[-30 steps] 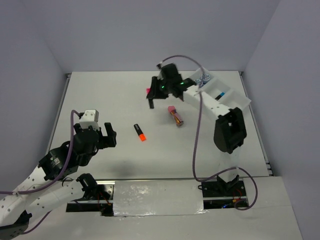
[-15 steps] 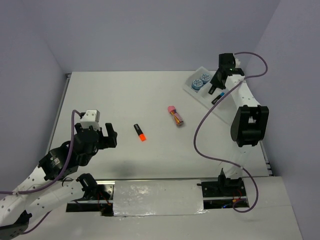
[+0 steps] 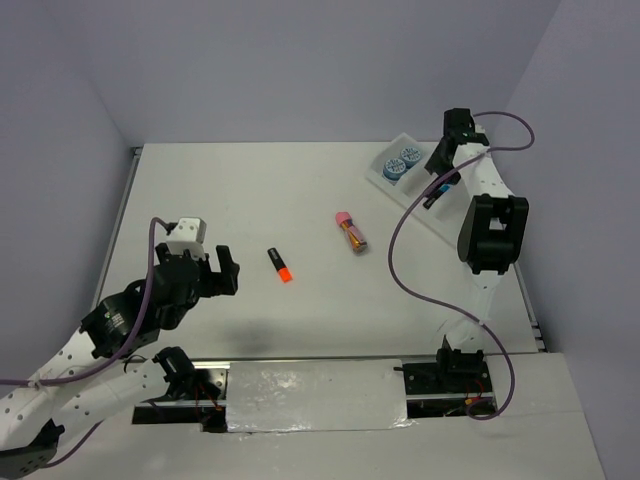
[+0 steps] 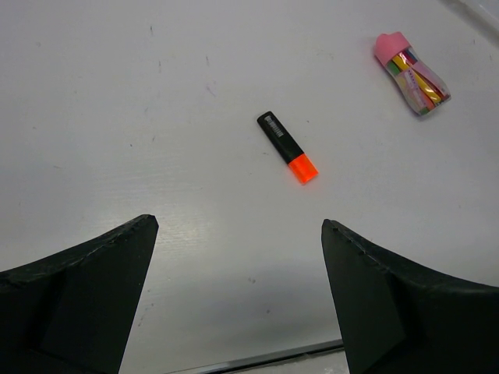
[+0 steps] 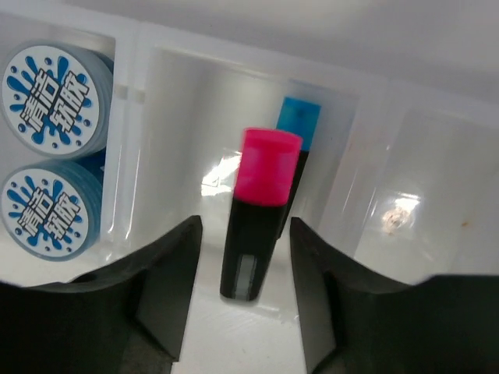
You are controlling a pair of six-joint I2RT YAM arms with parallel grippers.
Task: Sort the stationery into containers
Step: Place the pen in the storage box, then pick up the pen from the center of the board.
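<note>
White plastic tray [image 5: 405, 156] is sitting at the far right corner of the tabletop [image 3: 250, 190]. It is divided into three open compartments. Two round blue patterned rolls [image 5: 48, 89] [image 5: 47, 209] are lying side by side in one end compartment. A blue-capped marker [image 5: 297, 128] is lying in the middle compartment, and the other end compartment is showing only bare floor.

The right claw [image 5: 245, 227] is hanging over the middle compartment with its fingers slightly apart. A pink-capped marker [image 5: 257, 195] is standing between them, cap towards the far wall. A strip of tray is showing between it and one finger, so it is not clamped (the marker is blurred, and contact on the other side cannot be judged).

The left claw [image 4: 238, 226] is hovering above the tabletop near the left arm's base, its fingers spread wide and gripping nothing. An orange-capped marker [image 4: 288, 146] is lying flat ahead of it. A pink-capped tube [image 4: 411, 72] is lying beyond that, well apart from the tray.
</note>
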